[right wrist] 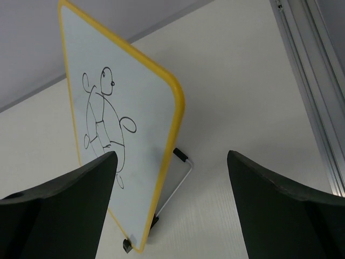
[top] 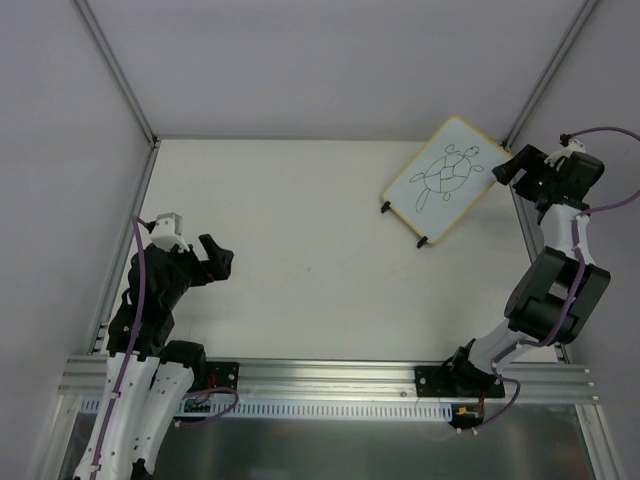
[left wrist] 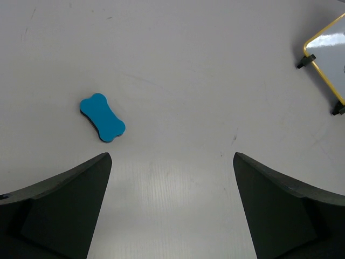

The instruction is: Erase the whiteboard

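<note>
The whiteboard (top: 440, 178) stands tilted on two black feet at the back right, with a black turtle drawing on it. It also shows in the right wrist view (right wrist: 135, 102) and at the right edge of the left wrist view (left wrist: 330, 48). My right gripper (top: 515, 168) is open and empty just right of the board; in its wrist view (right wrist: 171, 156) the board's yellow side edge lies ahead between the fingers, untouched. My left gripper (top: 215, 262) is open and empty at the left. A blue bone-shaped eraser (left wrist: 102, 117) lies on the table ahead of it, to its left (left wrist: 171, 159).
A wire stand (right wrist: 180, 178) props the board from behind. An aluminium rail (right wrist: 312, 91) runs along the table's right edge close to the right gripper. Grey enclosure walls (top: 60, 150) surround the table. A metal rail (top: 330, 375) crosses the near edge.
</note>
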Action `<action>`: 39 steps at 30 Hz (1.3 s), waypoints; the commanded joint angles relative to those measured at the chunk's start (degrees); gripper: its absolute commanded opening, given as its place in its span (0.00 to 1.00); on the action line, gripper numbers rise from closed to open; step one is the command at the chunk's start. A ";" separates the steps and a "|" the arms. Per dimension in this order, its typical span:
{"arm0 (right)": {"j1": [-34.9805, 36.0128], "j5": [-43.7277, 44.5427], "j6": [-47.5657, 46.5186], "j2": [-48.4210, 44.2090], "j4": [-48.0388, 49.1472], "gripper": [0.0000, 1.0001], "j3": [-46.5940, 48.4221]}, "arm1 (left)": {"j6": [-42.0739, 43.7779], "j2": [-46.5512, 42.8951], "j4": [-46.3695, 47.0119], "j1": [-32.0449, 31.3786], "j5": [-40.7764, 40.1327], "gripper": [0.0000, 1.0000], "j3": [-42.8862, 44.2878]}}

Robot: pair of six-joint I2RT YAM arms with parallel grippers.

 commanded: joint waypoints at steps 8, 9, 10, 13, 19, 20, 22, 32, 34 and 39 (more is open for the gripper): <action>-1.05 -15.38 -1.20 7.96 7.66 0.82 9.17 | 1.49 0.27 2.39 -0.64 2.27 0.99 -0.81; -1.05 -15.91 -1.29 8.49 7.66 0.81 9.69 | 1.49 0.27 2.39 -0.64 2.36 0.99 -0.81; -1.05 -16.79 -1.29 9.02 7.66 0.79 10.05 | 1.58 0.27 2.39 -0.64 2.36 0.99 -0.72; -1.14 -17.23 -1.64 10.87 7.57 0.78 10.66 | 1.58 0.71 2.39 -0.64 2.45 0.99 -0.72; -2.11 -21.00 -1.56 14.03 8.80 0.70 11.37 | 1.58 1.15 2.39 -0.64 2.80 0.99 -0.81; -2.28 -21.62 -1.29 14.38 9.41 0.69 11.28 | 1.58 1.33 2.39 -0.64 2.71 0.99 -0.89; -2.81 -23.55 -0.24 15.08 11.95 0.64 11.19 | 1.67 1.59 2.39 -0.64 2.89 0.99 -0.89; -3.43 -28.74 0.91 18.07 13.46 0.52 14.09 | 1.67 2.30 2.39 -0.64 3.06 0.99 -0.89; -3.51 -29.54 0.91 18.43 13.81 0.50 14.53 | 1.67 2.30 2.39 -0.64 3.06 0.99 -0.89; -3.69 -29.89 0.91 19.39 13.81 0.45 15.23 | 1.58 2.56 2.39 -0.64 3.06 0.99 -0.98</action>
